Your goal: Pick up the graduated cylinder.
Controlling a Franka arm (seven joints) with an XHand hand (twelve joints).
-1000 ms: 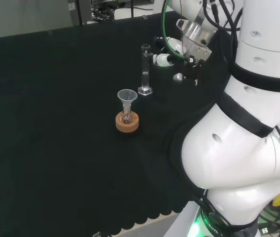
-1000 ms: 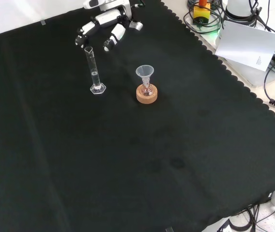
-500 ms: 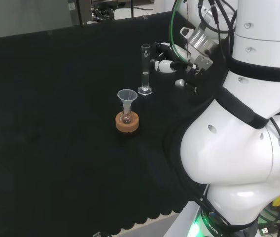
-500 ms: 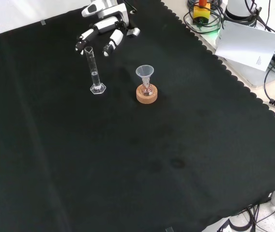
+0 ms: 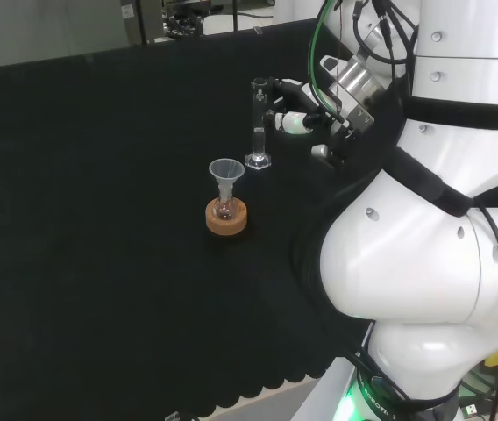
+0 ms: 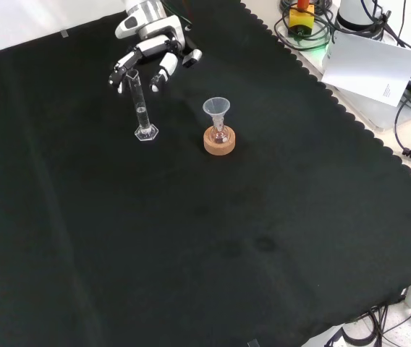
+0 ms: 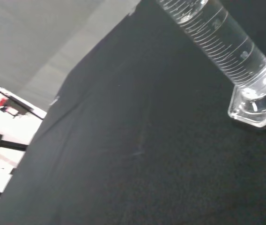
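Note:
The graduated cylinder (image 5: pixel 259 127) is a tall clear tube on a hexagonal foot, upright on the black cloth, with a little clear liquid low inside. The front view shows the graduated cylinder (image 6: pixel 140 108) left of the funnel. The wrist view has the graduated cylinder (image 7: pixel 224 44) close up, with its marks and foot plain. My black and white hand (image 5: pixel 300 116) hovers just right of the tube's top in the head view. In the front view the hand (image 6: pixel 153 52) is open, its fingers (image 6: pixel 121 74) spread on both sides of the tube's rim. Whether they touch it I cannot tell.
A clear funnel (image 5: pixel 226 170) sits in a small flask on a cork ring (image 5: pixel 226 217), near the cylinder; the front view shows the cork ring (image 6: pixel 219 142) too. The arm's white links (image 5: pixel 424 263) stand at the head view's right. A white sheet (image 6: pixel 372 65) and cables lie off the cloth.
The hand has moved toward the cylinder, leftward in the head view and lower in the front view, until its fingers reach the tube's top. The cylinder and funnel stay put.

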